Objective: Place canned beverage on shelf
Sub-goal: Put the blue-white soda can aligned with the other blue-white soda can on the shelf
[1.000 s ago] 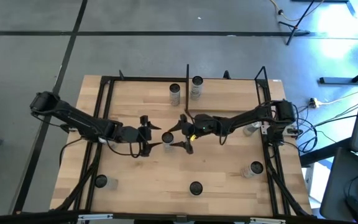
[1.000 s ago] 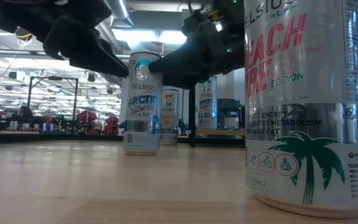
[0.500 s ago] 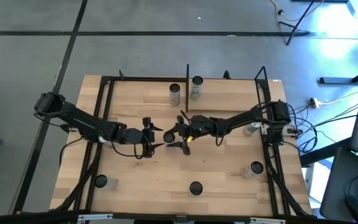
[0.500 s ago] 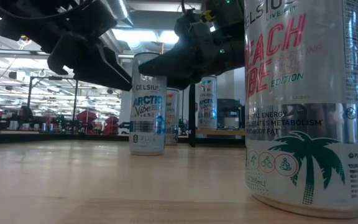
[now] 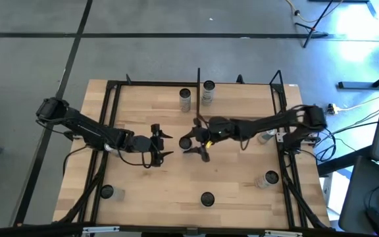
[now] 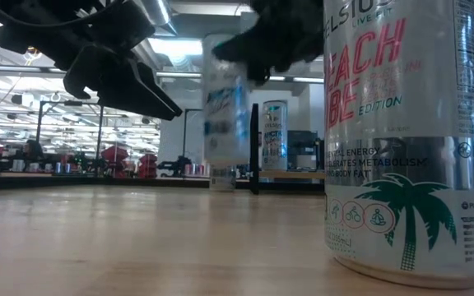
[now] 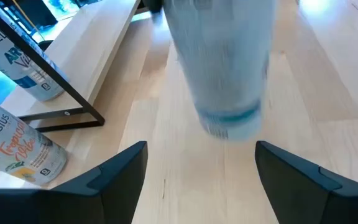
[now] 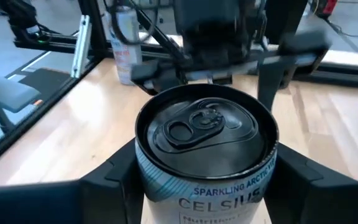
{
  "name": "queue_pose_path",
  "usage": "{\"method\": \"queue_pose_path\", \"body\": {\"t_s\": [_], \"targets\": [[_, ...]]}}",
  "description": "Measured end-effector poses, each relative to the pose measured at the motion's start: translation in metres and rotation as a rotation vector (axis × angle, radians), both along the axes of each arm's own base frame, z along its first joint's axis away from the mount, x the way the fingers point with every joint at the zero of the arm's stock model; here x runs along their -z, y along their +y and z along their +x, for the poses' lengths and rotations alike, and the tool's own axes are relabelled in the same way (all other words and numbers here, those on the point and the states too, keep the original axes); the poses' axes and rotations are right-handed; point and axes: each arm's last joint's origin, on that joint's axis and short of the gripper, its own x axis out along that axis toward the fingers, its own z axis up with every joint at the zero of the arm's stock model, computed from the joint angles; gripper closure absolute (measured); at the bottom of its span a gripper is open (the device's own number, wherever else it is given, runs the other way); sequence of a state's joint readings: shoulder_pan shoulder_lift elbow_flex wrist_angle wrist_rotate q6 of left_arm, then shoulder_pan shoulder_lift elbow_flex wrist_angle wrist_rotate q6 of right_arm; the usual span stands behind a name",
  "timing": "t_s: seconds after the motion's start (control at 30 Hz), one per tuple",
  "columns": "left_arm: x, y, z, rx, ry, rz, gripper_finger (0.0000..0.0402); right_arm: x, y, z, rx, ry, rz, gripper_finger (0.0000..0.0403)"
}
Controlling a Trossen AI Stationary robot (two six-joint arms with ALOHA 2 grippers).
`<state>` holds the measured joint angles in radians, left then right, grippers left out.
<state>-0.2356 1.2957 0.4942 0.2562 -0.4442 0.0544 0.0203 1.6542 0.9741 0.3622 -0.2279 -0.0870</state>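
Observation:
My right gripper [image 5: 191,142] is shut on a silver canned beverage [image 8: 207,146], blurred in the low view [image 6: 225,107] and held just above the tabletop near its middle. My left gripper [image 5: 165,144] is open and empty just left of the can; its fingers [image 7: 120,171] stand apart short of the can [image 7: 225,68]. The shelf [image 7: 101,40], a light-wood plank with black posts [image 5: 198,92], stands at the table's far side. My right gripper pinches the can's upper wall [image 8: 166,186], just below the rim, between its two fingers [image 8: 107,180], one on each side. The arm reaches in from the table's right. The can is upright, its top up, and its base [image 7: 229,124] is clear of the table.
Two cans [image 5: 185,99] [image 5: 207,92] stand by the shelf's left post. More cans stand at the near left [image 5: 107,191], near middle [image 5: 207,198], near right [image 5: 268,179] and by the right arm [image 5: 265,136]. One can [image 6: 401,131] looms close in the low view.
My right gripper has lifted the can off the table and carried it a little toward the table's right and far edges, the can staying upright. My left gripper has shifted slightly toward the right and stayed open.

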Motion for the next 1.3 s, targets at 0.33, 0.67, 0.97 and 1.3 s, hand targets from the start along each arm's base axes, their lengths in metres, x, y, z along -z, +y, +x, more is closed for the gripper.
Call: {"method": "queue_pose_path", "body": {"t_s": [0.33, 0.67, 0.97, 1.3], "targets": [[0.0, 0.0, 0.0, -0.009, -0.003, -0.016, 0.0115, -0.055, -0.008, -0.05, 0.209, 0.037, -0.135, 0.0185], [0.0, 0.0, 0.0, -0.009, 0.002, -0.015, 0.0115, -0.058, -0.037, -0.086, 0.374, 0.023, -0.177, 0.0185], [0.0, 0.0, 0.0, -0.009, 0.003, -0.014, 0.0115, -0.033, -0.088, -0.106, 0.512, -0.024, -0.095, 0.0185], [0.0, 0.003, 0.0, -0.024, -0.002, -0.013, 0.0115, -0.014, -0.12, -0.11, 0.526, -0.075, -0.034, 0.0185]]}}
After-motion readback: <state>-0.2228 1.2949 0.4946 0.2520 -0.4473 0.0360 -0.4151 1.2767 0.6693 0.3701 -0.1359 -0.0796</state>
